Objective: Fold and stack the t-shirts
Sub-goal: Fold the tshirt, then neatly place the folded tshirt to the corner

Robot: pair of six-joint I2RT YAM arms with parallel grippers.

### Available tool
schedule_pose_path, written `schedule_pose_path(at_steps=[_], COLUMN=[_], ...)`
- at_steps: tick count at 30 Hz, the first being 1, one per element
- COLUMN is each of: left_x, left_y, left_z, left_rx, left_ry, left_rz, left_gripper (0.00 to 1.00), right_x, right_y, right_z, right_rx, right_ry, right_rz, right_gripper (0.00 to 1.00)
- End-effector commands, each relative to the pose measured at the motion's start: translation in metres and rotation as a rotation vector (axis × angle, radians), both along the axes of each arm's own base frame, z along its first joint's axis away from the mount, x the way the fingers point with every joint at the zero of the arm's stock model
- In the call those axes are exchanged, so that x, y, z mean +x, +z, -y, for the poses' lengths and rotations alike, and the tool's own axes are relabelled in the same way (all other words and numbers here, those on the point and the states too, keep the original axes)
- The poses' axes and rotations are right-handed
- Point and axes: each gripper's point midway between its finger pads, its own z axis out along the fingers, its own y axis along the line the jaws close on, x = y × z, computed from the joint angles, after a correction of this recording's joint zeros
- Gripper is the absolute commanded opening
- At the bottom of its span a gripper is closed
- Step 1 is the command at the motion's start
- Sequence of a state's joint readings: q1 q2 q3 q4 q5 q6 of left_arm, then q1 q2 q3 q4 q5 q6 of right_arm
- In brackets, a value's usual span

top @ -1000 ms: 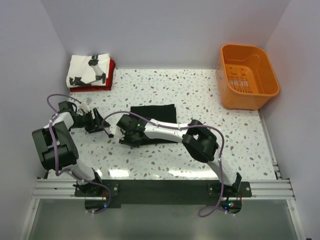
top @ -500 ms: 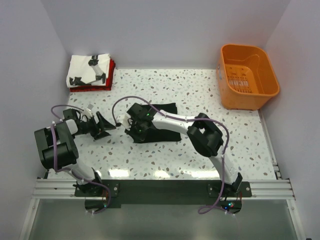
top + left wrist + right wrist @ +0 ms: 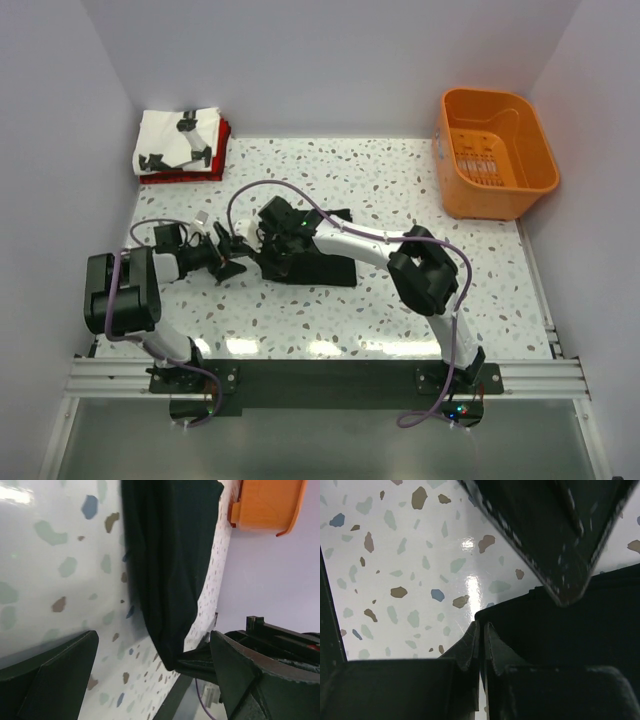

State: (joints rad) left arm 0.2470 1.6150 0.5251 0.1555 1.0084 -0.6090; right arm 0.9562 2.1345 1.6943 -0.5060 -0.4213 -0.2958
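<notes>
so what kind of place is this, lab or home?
Probably a lab test cell: speckled tabletop boxed in by plain walls, aluminium rail at the near edge, orange basket.

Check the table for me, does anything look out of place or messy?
Nothing spilled or damaged. The black t-shirt lies alone mid-table, slightly skewed, not on the corner pile where the white t-shirt sits on the red t-shirt. The right claw is shut on its left edge, the left claw open beside it.
</notes>
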Motion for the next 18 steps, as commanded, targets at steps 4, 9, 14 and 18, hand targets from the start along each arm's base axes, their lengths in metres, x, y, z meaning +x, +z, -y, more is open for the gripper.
schedule_pose_path(at_steps=[4,9,14,18], left_x=[0.014,0.024,0.033,0.047], left_y=[-0.019,-0.023,-0.033,-0.031], left_z=[0.022,0.04,0.054,0.064], left_rx=[-0.014,-0.032,-0.042,-0.05], left_ry=[0.094,0.104,0.1,0.102], left_rz=[-0.093,-0.127,-0.157,-0.149], left_gripper=[0.98,0.89,0.73,0.61], right_x=[0.003,0.007,0.01,0.014], right_y=[0.054,0.058,0.058,0.061], right_z=[-0.023,-0.031,-0.037,-0.041], right_rx=[0.159,0.188,0.207,0.222], right_ry=[0.019,0.006,-0.008,-0.017], right_rz=[0.04,0.038,0.038,0.045], right_gripper=[0.0,0.0,0.0,0.0])
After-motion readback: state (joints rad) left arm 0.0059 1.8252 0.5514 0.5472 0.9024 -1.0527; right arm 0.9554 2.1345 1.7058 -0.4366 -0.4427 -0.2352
